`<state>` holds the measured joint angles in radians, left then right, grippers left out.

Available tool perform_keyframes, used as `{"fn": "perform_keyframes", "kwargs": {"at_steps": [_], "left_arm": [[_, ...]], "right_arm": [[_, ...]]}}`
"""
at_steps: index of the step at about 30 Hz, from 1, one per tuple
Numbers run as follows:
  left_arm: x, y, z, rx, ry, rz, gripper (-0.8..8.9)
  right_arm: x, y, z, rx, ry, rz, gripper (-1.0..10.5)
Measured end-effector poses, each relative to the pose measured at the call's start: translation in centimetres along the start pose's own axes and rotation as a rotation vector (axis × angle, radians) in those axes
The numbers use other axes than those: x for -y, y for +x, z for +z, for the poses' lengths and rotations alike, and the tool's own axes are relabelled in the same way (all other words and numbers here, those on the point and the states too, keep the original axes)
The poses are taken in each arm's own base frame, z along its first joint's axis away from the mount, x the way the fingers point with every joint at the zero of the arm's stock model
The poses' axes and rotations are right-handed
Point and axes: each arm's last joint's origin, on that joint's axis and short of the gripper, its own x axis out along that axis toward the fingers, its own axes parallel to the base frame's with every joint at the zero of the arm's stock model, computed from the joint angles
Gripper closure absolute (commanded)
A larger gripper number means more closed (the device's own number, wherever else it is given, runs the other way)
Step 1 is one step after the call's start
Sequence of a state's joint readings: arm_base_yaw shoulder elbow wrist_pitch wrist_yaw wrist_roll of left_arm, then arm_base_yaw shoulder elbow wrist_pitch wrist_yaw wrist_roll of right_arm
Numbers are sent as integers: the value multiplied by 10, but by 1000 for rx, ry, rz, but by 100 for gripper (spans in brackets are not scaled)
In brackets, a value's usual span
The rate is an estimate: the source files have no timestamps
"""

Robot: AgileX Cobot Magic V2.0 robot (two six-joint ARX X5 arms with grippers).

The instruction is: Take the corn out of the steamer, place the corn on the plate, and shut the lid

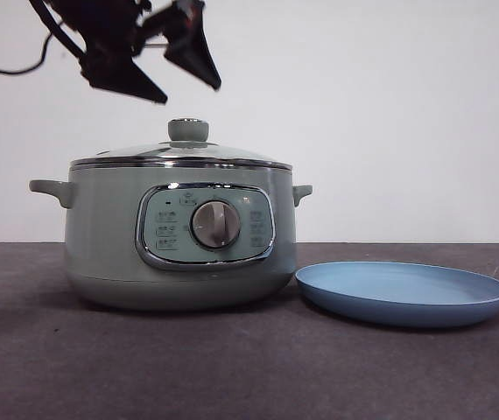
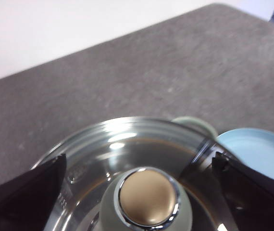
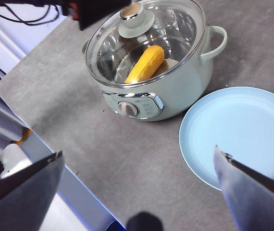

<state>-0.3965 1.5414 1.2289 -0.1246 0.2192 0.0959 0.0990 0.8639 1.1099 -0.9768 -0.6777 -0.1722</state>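
Sage-green steamer (image 1: 109,236), light-blue plate (image 1: 407,293), yellow corn (image 3: 145,64), dark grey table (image 1: 232,367).

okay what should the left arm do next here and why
Probably lower the left gripper straight down around the lid knob: its jaws are open just above it, the lid is on the steamer, and the corn is inside.

- Even, soft room light; the white wall behind reads bright.
- Faint shadow under the sage-green round steamer pot (image 1: 179,236) on the dark grey surface (image 1: 232,367).
- White glare streaks on the clear glass lid (image 2: 127,144).
- Up close, the left claw (image 2: 137,187) and the lid's knob look blurred.
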Motion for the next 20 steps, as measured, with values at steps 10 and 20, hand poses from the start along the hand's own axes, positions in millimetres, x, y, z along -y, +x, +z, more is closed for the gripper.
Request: {"fn": "perform_keyframes", "kwargs": {"at_steps": [10, 20], "left_arm": [[4, 21, -15, -76, -7, -17, 200], [4, 23, -20, -114, -13, -12, 486]], "right_arm": [[0, 0, 0, 0, 0, 0, 289], [0, 0, 0, 0, 0, 0, 289]]}}
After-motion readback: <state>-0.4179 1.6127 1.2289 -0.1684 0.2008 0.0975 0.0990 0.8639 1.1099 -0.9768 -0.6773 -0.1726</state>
